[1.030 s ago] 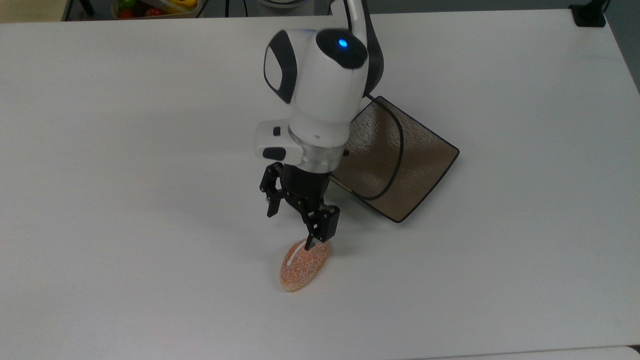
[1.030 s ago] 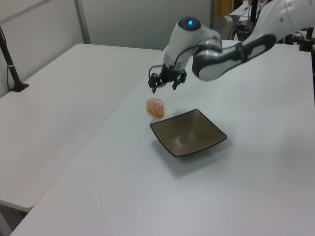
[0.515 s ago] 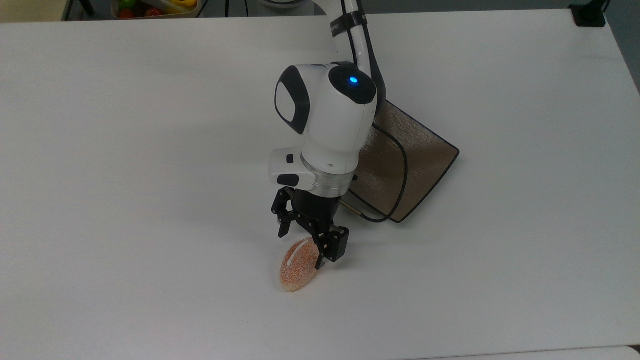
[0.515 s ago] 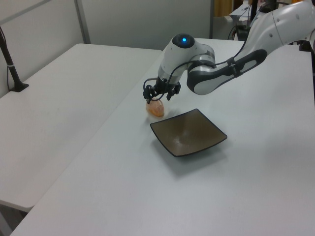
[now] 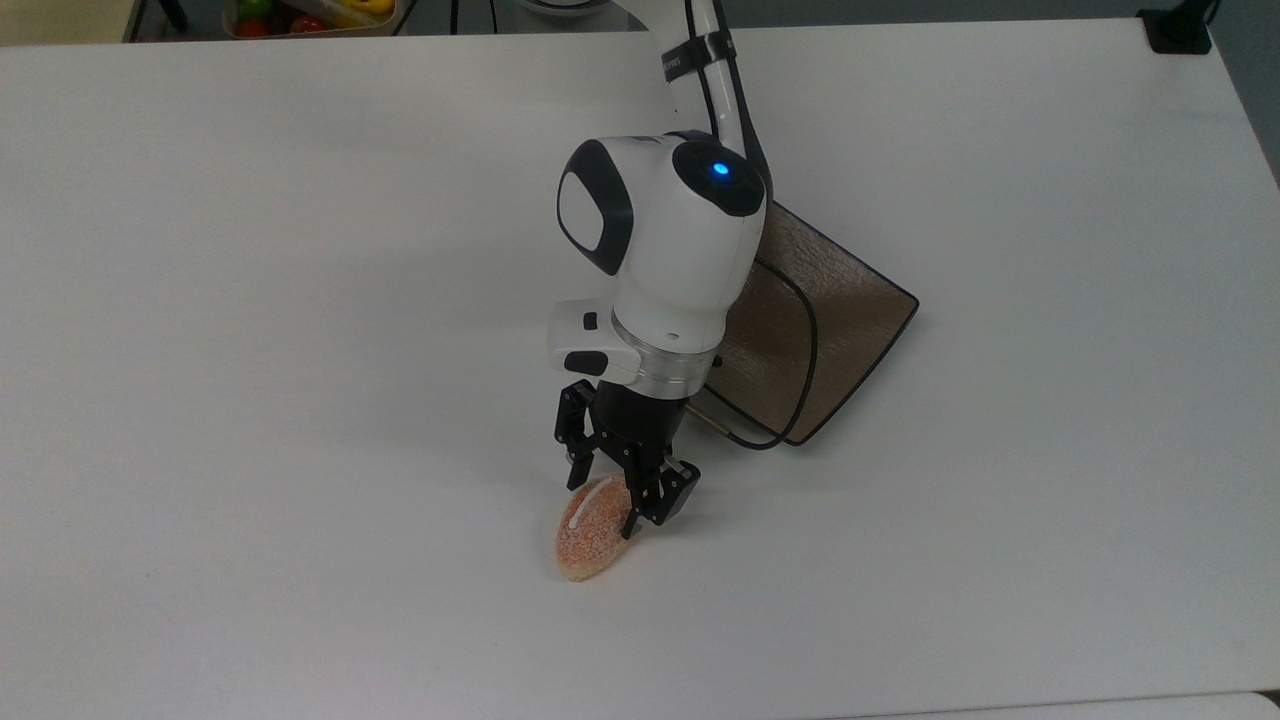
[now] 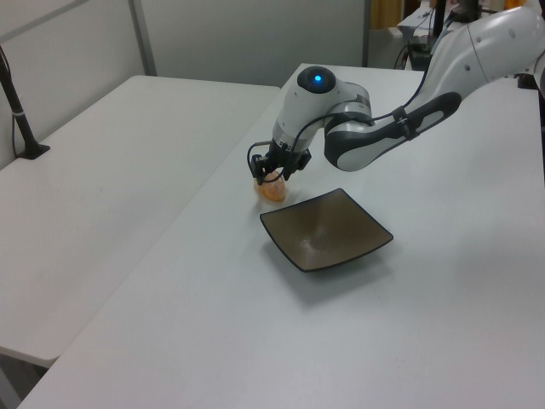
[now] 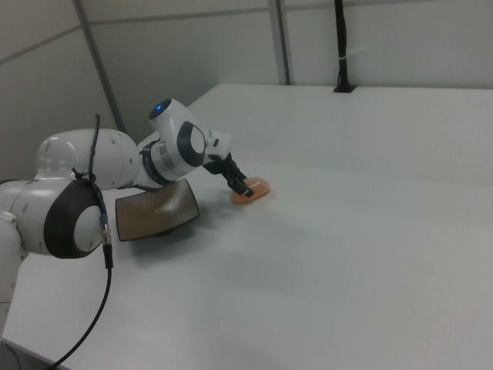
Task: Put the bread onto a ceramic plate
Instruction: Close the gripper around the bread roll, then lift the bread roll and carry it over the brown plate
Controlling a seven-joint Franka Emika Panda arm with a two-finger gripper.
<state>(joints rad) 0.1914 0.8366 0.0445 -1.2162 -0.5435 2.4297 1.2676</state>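
One second back your gripper (image 5: 603, 508) hangs above the bread (image 5: 590, 536) with its fingers spread wide; now it is down at the roll, and the fingers stand a little closer together, one on each side of the end with the white stripe. They look pressed to the crust in the top view, though you cannot be sure from here that the grip is firm, and the left view hides the contact behind the gripper's black body.

The bread lies on the white table (image 5: 250, 350), near the ceramic plate (image 5: 850, 320) but apart from it, toward the top view's lower left. It also appears to sit a shade further to the top view's left than before, so the closing fingers may have nudged it.

Your approach looks finished and the grasp is under way. Lifting and carrying to the plate are not yet begun.
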